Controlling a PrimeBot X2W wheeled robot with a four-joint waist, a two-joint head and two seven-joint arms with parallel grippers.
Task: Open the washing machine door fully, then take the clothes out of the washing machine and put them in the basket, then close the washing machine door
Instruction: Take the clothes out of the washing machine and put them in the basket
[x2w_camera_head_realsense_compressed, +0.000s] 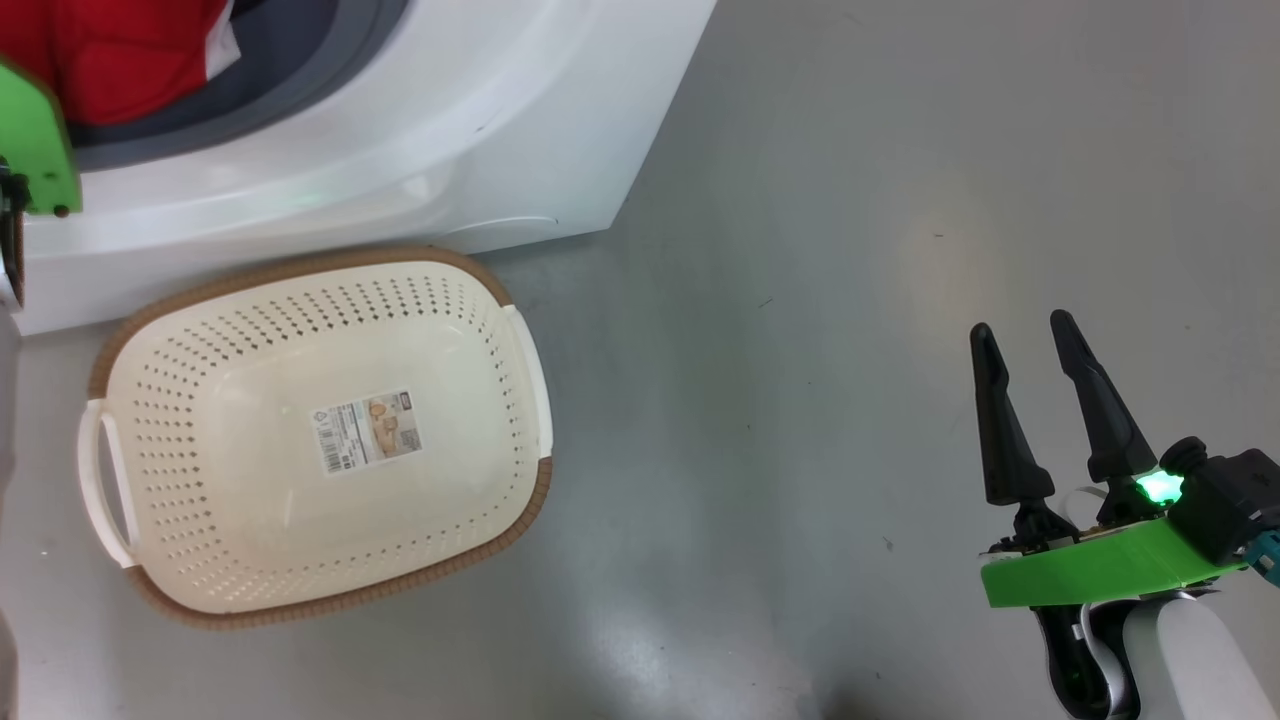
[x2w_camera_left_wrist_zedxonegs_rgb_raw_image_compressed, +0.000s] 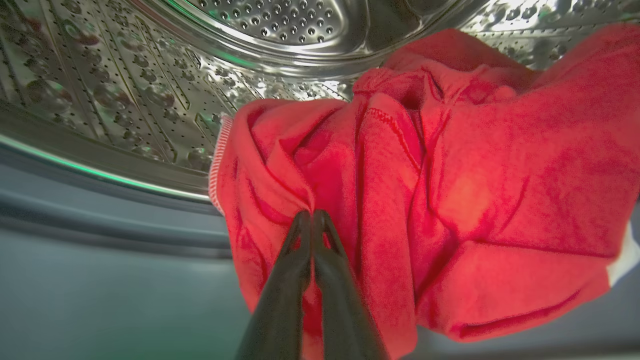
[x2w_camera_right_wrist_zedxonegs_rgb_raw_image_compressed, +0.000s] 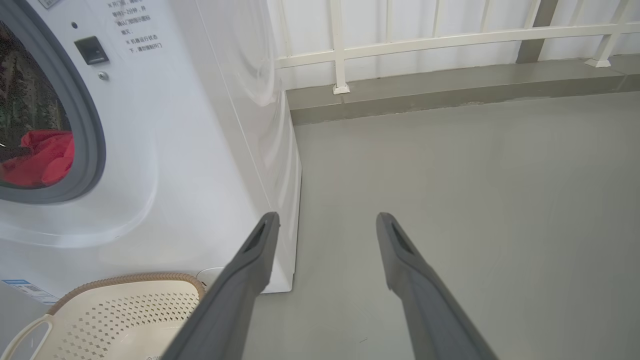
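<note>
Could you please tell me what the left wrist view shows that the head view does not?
Left wrist view: the steel drum and the left gripper shut on a fold of the clothes. Head view: the basket on the floor by the washing machine, and the open right gripper. Both: red clothes in the machine's opening.

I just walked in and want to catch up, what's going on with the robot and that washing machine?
The robot is unloading the washing machine. Its left gripper reaches into the steel drum, jaws shut on a fold of the red clothes. The basket sits on the floor in front of the machine, with no clothes in it yet. The right gripper hangs over bare floor, jaws open, holding nothing.
</note>
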